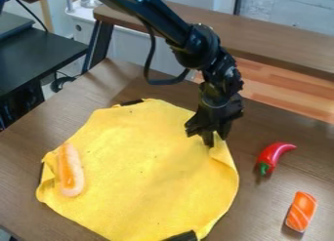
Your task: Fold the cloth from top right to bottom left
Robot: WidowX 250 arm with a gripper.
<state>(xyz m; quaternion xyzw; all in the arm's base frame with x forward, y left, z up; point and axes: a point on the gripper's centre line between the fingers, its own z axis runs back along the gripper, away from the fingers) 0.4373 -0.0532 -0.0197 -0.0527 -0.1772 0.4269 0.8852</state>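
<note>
Toy hot dog [72, 174] on the yellow cloth [147, 167], nine o'clock — in the way.
Beside it, chili [273, 153] at three, salmon sushi [302, 210] at four — claw [215, 138] partly open over the cloth's two-o'clock edge, the rest toward eight.

Cloth [147, 169] on table [264, 115]; hot dog [73, 171] on the cloth, near its left edge; pepper [273, 152] right of the cloth; sushi [302, 210] before the pepper.
</note>
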